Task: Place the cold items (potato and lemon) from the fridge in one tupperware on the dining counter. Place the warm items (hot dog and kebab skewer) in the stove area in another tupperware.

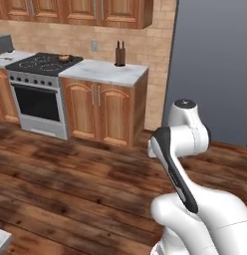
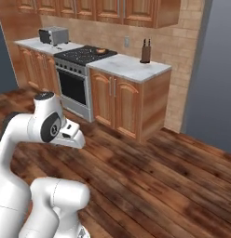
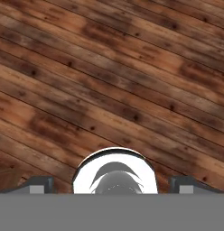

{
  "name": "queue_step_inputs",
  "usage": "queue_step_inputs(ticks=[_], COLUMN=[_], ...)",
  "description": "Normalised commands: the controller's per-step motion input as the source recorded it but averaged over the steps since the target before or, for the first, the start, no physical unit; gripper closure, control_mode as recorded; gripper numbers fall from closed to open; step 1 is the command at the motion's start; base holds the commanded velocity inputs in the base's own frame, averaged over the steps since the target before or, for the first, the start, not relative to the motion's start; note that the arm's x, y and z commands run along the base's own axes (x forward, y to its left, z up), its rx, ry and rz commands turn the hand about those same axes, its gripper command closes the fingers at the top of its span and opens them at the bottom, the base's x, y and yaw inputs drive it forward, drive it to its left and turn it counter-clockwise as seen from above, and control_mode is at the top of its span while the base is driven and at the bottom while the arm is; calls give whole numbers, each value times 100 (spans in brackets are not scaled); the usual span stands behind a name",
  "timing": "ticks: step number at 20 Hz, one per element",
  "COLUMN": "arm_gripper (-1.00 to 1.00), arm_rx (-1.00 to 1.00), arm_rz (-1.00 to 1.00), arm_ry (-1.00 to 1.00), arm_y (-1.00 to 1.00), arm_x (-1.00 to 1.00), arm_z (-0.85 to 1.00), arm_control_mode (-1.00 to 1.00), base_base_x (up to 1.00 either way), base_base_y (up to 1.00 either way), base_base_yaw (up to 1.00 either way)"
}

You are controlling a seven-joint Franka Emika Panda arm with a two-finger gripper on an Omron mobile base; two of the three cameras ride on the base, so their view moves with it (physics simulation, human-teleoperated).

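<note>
Wooden floor [image 3: 112, 81] below wide-open, empty fingers [image 3: 39, 184]

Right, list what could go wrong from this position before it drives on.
1. The arm is folded, with the open gripper facing wooden floor; nothing is held, so every pick is still to come.
2. The item on the stove, a small brown thing near its right edge, is too small to identify; it may be mistaken.
3. The knife block on the counter beside it could be knocked in a wide swing.
</note>
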Motion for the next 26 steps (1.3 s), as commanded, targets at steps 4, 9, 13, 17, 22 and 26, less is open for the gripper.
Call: queue_step_inputs(ticks=[4, 9, 13, 17, 22, 26], arm_gripper=[-100, -100, -100, -100, -100, -100], arm_rx=[0, 0, 0, 0, 0, 0], arm_rz=[0, 0, 0, 0, 0, 0], arm_ry=[0, 0, 0, 0, 0, 0], arm_y=[0, 0, 0, 0, 0, 0], arm_x=[0, 0, 0, 0, 0, 0], arm_z=[0, 0, 0, 0, 0, 0], arm_control_mode=[100, 100, 100, 100, 100, 100], base_base_x=[100, 97, 92, 100, 89, 100], base_base_y=[-18, -18, -1, 42, 94, 77], base_base_yaw=[-4, -14, -1, -15, -5, -10])
